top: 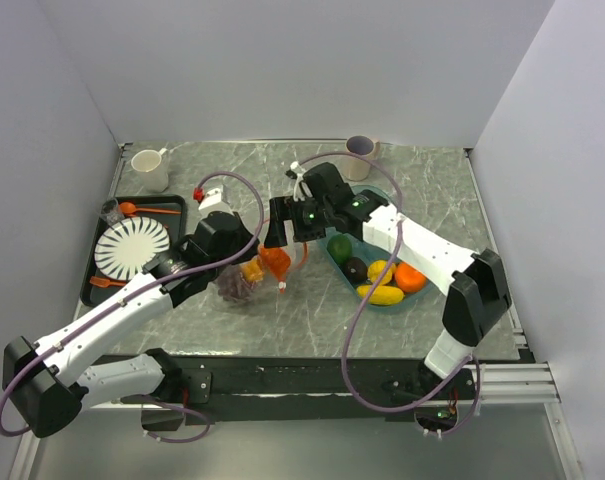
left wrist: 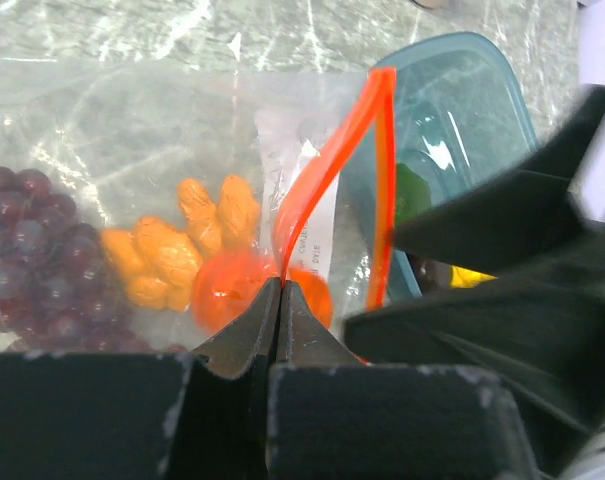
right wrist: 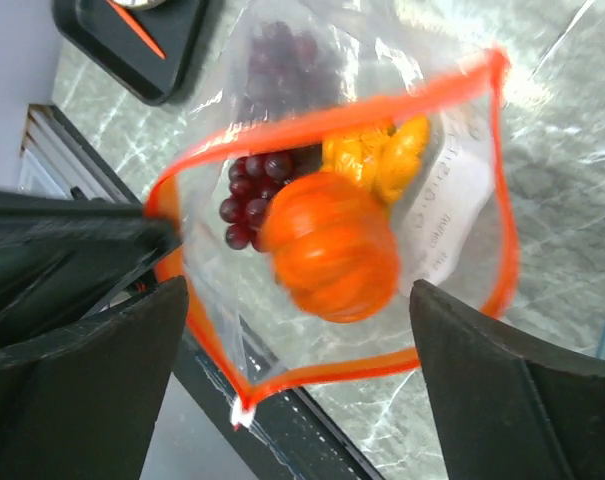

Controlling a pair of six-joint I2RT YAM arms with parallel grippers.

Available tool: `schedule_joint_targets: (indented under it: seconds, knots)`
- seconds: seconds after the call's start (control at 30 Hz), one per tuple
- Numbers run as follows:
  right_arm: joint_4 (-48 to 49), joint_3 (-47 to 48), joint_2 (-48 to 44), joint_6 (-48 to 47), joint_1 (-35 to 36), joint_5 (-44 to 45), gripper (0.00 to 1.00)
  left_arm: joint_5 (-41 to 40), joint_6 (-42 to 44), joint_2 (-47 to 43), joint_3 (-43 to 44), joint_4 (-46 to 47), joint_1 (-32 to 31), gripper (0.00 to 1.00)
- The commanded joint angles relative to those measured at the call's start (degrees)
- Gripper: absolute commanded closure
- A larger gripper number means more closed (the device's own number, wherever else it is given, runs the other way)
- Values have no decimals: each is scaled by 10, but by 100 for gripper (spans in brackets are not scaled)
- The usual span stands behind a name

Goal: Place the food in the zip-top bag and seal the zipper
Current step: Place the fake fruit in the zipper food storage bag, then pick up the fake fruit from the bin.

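Hidden: bag (top: 240, 288) mostly under both arms in top view; orange (right wrist: 332, 245) in its mouth is blurred (edges smeared).
Bag pos.: on worktop (top: 422, 180) betw. the arms, beside bowl (left wrist: 482, 90); grapes (left wrist: 27, 240) inside.
Axis: approx. left-right; closed end left, mouth raised and open.
Left end effector (left wrist: 280, 290): clamped on zipper (right wrist: 322, 122).
Right end effector (right wrist: 297, 300): jaws wide apart, empty, over mouth.

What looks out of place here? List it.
Nothing stands out. The left gripper pinches the zipper, holding the bag open under the open right gripper. Grapes and orange bits lie inside; the other fruit sits in the bowl. No food shows loose on the table.
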Motion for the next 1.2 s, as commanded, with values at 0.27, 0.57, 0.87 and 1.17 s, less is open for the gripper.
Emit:
schedule_joint_targets:
  seconds: [0.27,0.57,0.87,1.17]
  knots:
    - [-23,-105,-178,31,-80,233,0,-95,-51,-53,-17,6,-2,99]
    - [-36,-205,-187,7,-158,237,0,-69,-31,-32,6,-16,7,99]
    - [-73,-215,-148,23,-164,318,0,-30,-22,-38,5,16,6,99]
    - [-88,-271,-192,86,-165,377,0,-35,-12,-26,7,4,8,99]
